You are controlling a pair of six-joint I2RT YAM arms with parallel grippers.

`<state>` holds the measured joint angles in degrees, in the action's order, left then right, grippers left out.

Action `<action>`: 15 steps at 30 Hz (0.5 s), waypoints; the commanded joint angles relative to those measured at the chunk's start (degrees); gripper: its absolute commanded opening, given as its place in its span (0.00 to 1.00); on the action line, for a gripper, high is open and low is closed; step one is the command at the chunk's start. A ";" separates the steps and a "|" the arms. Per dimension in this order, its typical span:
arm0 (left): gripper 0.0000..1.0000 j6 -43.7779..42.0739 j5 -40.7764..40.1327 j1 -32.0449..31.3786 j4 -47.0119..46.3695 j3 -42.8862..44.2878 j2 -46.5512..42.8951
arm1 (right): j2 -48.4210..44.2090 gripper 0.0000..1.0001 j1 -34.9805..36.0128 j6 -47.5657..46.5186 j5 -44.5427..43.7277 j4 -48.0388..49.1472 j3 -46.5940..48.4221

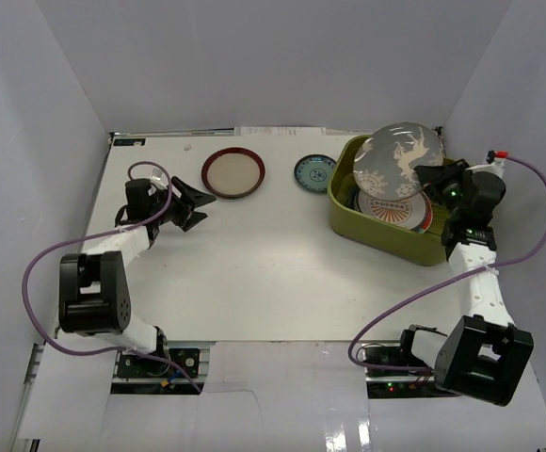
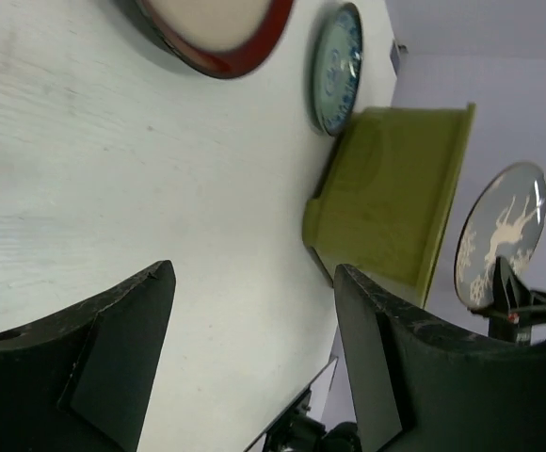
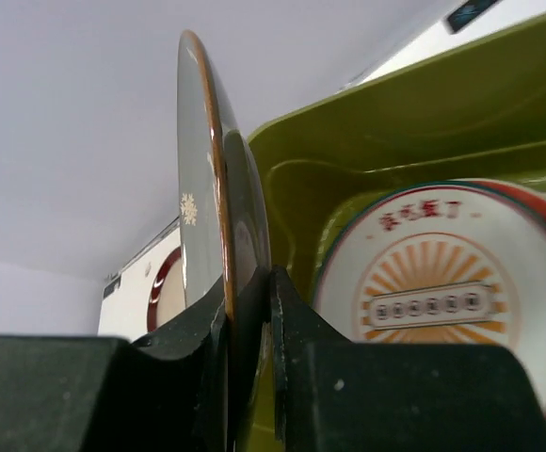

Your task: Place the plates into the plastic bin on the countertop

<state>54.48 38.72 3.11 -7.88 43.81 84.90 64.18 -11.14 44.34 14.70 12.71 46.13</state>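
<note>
The right gripper point(image 1: 431, 177) is clamping the rim of the grey deer plate point(image 1: 400, 160), holding it tilted on edge above the olive plastic bin point(image 1: 386, 247) at the countertop's point(image 1: 254, 273) far right. An orange sunburst plate point(image 1: 397, 211) is lying inside. The left gripper point(image 1: 194, 201) is hovering wide open and empty beside the red-rimmed plate point(image 1: 232, 173); a small teal-rimmed plate point(image 1: 313, 173) is sitting just left of the bin. The deer plate is apparently being stowed; next it likely needs lowering flatter before release.

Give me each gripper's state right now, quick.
Left gripper: open, holding nothing.
Right gripper: closed on the grey deer plate, above the plastic bin.
</note>
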 commanded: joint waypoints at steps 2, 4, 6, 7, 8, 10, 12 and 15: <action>0.78 -1.04 -6.37 -0.13 0.93 4.96 4.21 | -0.64 0.08 -5.99 2.17 9.12 5.84 -3.40; 0.78 -1.83 -9.00 -0.21 2.16 8.29 8.33 | -0.29 0.08 -7.32 1.20 7.90 5.48 -4.73; 0.78 -2.01 -9.89 -0.56 3.40 12.15 12.89 | 0.76 0.08 -7.50 -0.47 7.45 4.96 -5.87; 0.78 -2.18 -10.07 -0.83 4.01 13.65 14.40 | 1.29 0.08 -7.58 -1.09 7.80 4.70 -5.96; 0.78 -3.23 -10.24 -1.53 6.10 15.41 16.15 | 2.34 0.08 -7.58 -2.14 8.15 4.08 -5.96; 0.78 -4.38 -11.82 -2.23 7.53 20.51 20.81 | 3.05 0.08 -7.58 -3.20 8.24 3.64 -6.23; 0.78 -5.61 -13.57 -2.24 10.34 23.84 24.23 | 3.40 0.14 -7.58 -4.96 7.28 2.59 -6.66; 0.78 -6.31 -15.16 -2.32 12.01 27.36 28.54 | 2.97 0.33 -7.58 -7.94 5.18 0.48 -7.19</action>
<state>50.39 26.83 0.99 0.16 67.57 111.26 69.04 -18.74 39.97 18.68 9.08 37.93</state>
